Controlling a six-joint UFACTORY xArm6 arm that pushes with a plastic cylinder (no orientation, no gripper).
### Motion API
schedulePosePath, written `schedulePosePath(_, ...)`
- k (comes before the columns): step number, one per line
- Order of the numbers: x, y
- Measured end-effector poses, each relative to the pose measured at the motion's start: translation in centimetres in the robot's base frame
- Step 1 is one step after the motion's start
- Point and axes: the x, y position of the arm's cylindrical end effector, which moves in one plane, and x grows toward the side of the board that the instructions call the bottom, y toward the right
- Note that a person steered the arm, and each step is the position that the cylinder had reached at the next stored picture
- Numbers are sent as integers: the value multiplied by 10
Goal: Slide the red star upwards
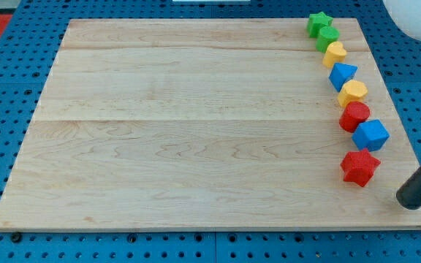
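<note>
Table [196,124]: pale wooden board, visible grain, laid on a blue perforated base [6,241].

White rounded object [415,18] at the view's top right corner, cut off by the frame; identity unclear.

No pincer on this arm: nothing to open or hold. The dark rod enters from the view's right; my tip [413,201] rests near the board's lower right, to the right of and slightly below the red star [359,167], apart from it.

Blocks form one curved column along the right edge, mostly touching. Top to bottom: green star [318,23], green block [328,36], yellow block [335,52], blue block [342,74], second yellow block [353,93], red rounded block [355,115], blue cube [371,134], then the red star lowest. The blue cube sits directly above the star, just beside it. Blocks look matte and solid.
</note>
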Motion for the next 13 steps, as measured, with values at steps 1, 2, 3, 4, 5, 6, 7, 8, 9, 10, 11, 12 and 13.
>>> schedulePosePath(1,-15,1)
schedulePosePath(2,-43,8)
schedulePosePath(3,-43,2)
schedulePosePath(4,-43,-51)
schedulePosePath(5,-43,-55)
schedulePosePath(6,-43,-55)
schedulePosePath(7,-51,-55)
schedulePosePath(8,-55,-55)
schedulePosePath(9,-57,-55)
schedulePosePath(10,-62,-55)
schedulePosePath(11,-71,-55)
schedulePosePath(12,-75,-62)
schedulePosePath(13,-75,-64)
